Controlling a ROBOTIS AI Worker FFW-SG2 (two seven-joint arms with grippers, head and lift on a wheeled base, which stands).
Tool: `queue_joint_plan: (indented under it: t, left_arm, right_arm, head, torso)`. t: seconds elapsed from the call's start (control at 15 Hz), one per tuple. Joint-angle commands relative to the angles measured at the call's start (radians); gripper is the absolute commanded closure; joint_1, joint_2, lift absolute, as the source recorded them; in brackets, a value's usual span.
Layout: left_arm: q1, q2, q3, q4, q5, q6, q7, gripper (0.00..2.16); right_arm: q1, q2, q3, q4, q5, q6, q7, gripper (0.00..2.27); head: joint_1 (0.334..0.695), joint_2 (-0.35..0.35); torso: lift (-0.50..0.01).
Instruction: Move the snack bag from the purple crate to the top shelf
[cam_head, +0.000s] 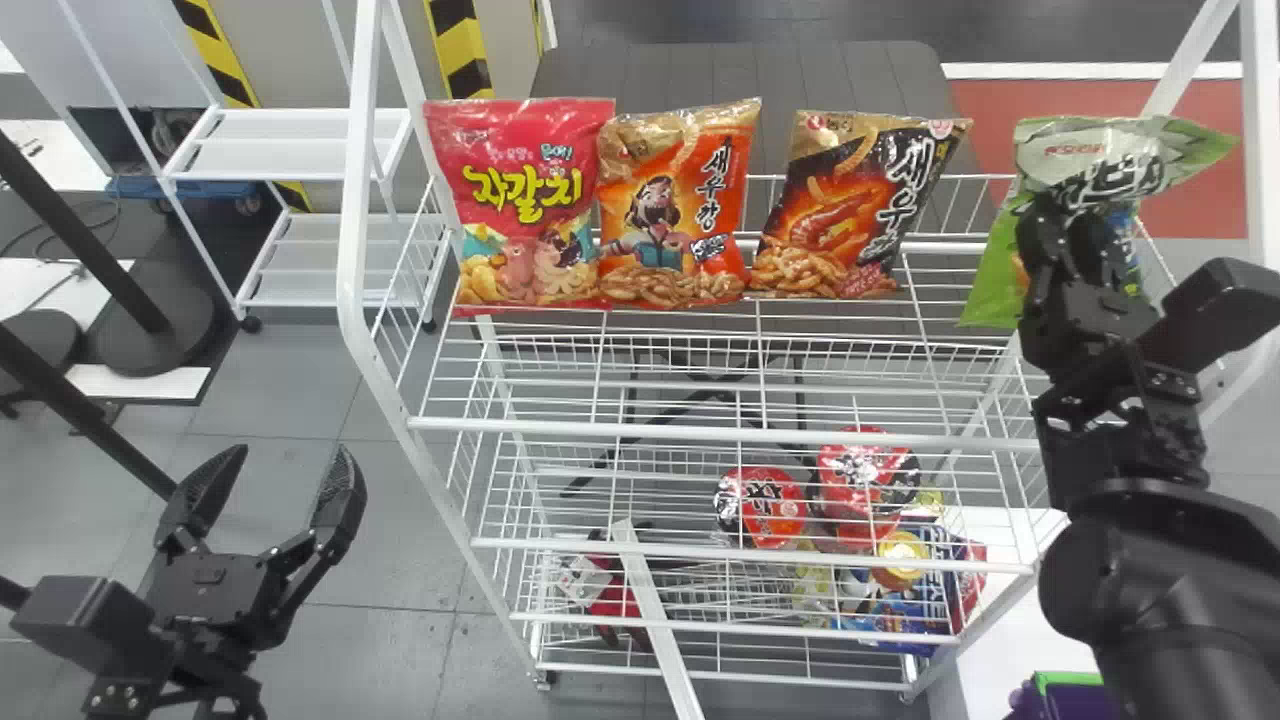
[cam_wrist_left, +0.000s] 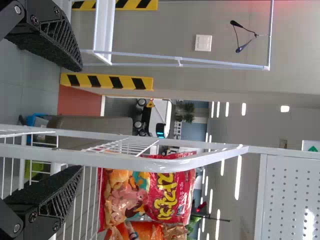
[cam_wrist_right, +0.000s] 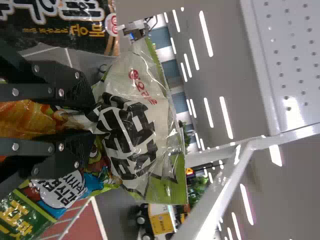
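Item under inspection: snack bag (cam_head: 1095, 165), green and white, located at two o'clock in the head view, at the right end of the top shelf (cam_head: 720, 433). Right gripper (cam_wrist_right: 94, 117): drawn almost together, pinching a bunched fold of film at about the bag's mid-height. Left gripper (cam_head: 292, 455): spread wide, nothing held, parked at eight o'clock, clear of the rack. The purple crate (cam_head: 1078, 705) lies at four o'clock. Progress is judged late: lowering or release looks to be the step in hand. Whether the base bears on the wires cannot be established.

Hazards noted. First, letting go with the base unsupported would drop the bag or leave it slumped over the front rail; the cause would be a grip opened too early. Second, the bag leans and the film is creased at the pinch, so it may topple once freed. Third, slick film may cling to the pads and be dragged out on withdrawal. Fourth, a sideways exit may strike the black snack bag (cam_head: 850, 215) at nine o'clock from the held one, or the white upright (cam_head: 1256, 120) at its three o'clock. Recommendation: confirm seating, part the fingers slightly, back out straight
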Motion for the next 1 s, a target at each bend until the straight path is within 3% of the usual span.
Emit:
queue_joint_plan:
  t: [0.0, 0.33, 0.93]
  left_arm:
    - [0.001, 0.0, 0.0, -0.003, 0.0, 0.0, 0.0, 0.13]
    - [0.006, 0.003, 0.003, -0.007, 0.0, 0.0, 0.0, 0.13]
    - [0.008, 0.005, 0.005, -0.006, 0.003, 0.0, 0.0, 0.13]
  right_arm:
    - [-0.006, 0.001, -0.002, -0.001, -0.002, 0.069, 0.0, 0.08]
    - [0.012, 0.001, -0.003, -0.029, -0.002, 0.136, 0.002, 0.08]
    - [0.136, 0.001, -0.005, -0.286, -0.014, 0.311, 0.006, 0.08]
  head:
    - [0.695, 0.056]
    - [0.695, 0.065]
    - [0.695, 0.08]
  torso:
    - [0.0]
    - [0.0]
    - [0.0]
